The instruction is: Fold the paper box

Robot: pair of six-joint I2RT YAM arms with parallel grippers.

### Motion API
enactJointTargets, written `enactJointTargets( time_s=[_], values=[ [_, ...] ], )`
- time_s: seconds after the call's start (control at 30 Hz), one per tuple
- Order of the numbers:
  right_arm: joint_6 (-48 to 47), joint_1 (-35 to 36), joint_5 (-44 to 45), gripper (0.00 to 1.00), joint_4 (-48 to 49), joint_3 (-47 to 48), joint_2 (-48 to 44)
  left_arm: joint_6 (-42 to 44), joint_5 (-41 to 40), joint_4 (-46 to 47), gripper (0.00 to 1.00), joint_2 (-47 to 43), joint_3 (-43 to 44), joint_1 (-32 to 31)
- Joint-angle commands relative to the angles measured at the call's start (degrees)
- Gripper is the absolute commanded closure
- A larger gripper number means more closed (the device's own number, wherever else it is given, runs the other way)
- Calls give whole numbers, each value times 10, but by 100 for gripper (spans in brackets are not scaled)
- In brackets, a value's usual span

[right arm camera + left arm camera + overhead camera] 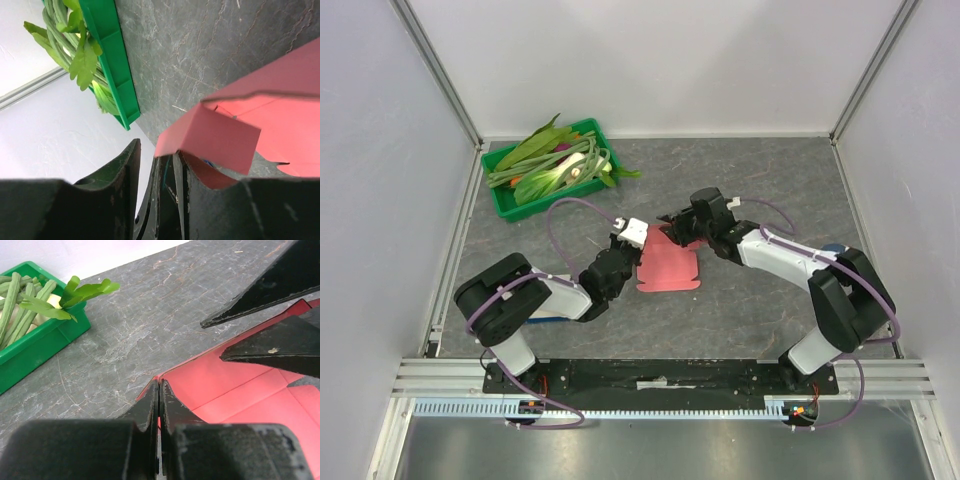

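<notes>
The pink-red paper box [670, 268] lies mostly flat on the grey table between the two arms. My left gripper [620, 243] is at its left corner. In the left wrist view this gripper [159, 385] is shut on the paper box's [240, 390] raised edge. My right gripper [670, 228] is at the box's far left part. Its fingers [260, 300] point in from the right with a gap between them. In the right wrist view a folded-up flap of the box [215, 137] rests against one fingertip of the open right gripper [156, 150].
A green tray [510, 205] holding long green vegetables [555, 160] stands at the back left, and also shows in both wrist views [30, 350] [112, 55]. White walls and metal frame posts enclose the table. A blue-edged flat item [548, 318] lies under the left arm.
</notes>
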Motion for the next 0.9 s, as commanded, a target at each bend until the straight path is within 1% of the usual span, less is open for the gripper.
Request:
enactJointTargets(
  time_s=[0.0, 0.07, 0.1, 0.17, 0.2, 0.23, 0.3, 0.33, 0.37, 0.4, 0.43, 0.47, 0.5, 0.53, 0.57, 0.6, 0.67, 0.7, 0.77, 0.83, 0.87],
  values=[
    [19, -5, 22, 63, 16, -3, 15, 40, -32, 47, 98, 7, 2, -11],
    [20, -6, 24, 66, 16, -5, 15, 44, -34, 48, 98, 9, 2, -12],
    [20, -6, 26, 72, 17, -6, 15, 44, -35, 48, 98, 10, 2, -13],
    [19, -7, 25, 82, 16, -9, 17, 43, -36, 48, 98, 11, 2, -13],
    [21, -7, 26, 90, 16, -10, 18, 40, -36, 47, 98, 12, 1, -13],
    [22, -7, 23, 94, 16, -12, 20, 37, -34, 38, 96, 11, 2, -13],
    [23, -9, 18, 100, 42, -21, 23, 12, -32, 19, 83, 2, 0, -14],
    [24, -10, 11, 100, 46, -23, 27, 3, -25, 5, 77, -13, -1, -13],
    [23, -11, 7, 100, 59, -33, 29, -24, -19, -37, 66, -27, -5, -14],
    [23, -13, 4, 100, 68, -38, 31, -40, -11, -63, 62, -40, -7, -13],
    [22, -13, -3, 100, 78, -45, 35, -57, 6, -88, 59, -76, -8, -12],
    [21, -15, -5, 100, 102, -59, 36, -93, 21, -134, 56, -96, -19, -12],
    [17, -19, -7, 100, 114, -65, 37, -107, 41, -150, 54, -115, -26, -12],
    [9, -20, -9, 100, 122, -70, 35, -122, 76, -169, 53, -141, -34, -11],
    [4, -22, -9, 100, 155, -85, 34, -158, 86, -193, 53, -185, -43, -8],
    [-3, -24, -8, 100, 176, -94, 34, -178, 97, -249, 53, -212, -45, -5],
    [-28, -26, -10, 100, 204, -109, 33, -227, 126, -292, 55, -263, -51, 9],
    [-39, -30, -12, 100, 217, -115, 33, -244, 133, -346, 56, -274, -50, 17],
    [-58, -34, -12, 100, 262, -141, 32, -306, 160, -390, 62, -283, -50, 62],
    [-76, -35, -9, 100, 285, -154, 35, -325, 201, -397, 64, -275, -56, 102],
    [-90, -35, -10, 100, 293, -160, 37, -330, 202, -391, 64, -267, -58, 109]
  ],
)
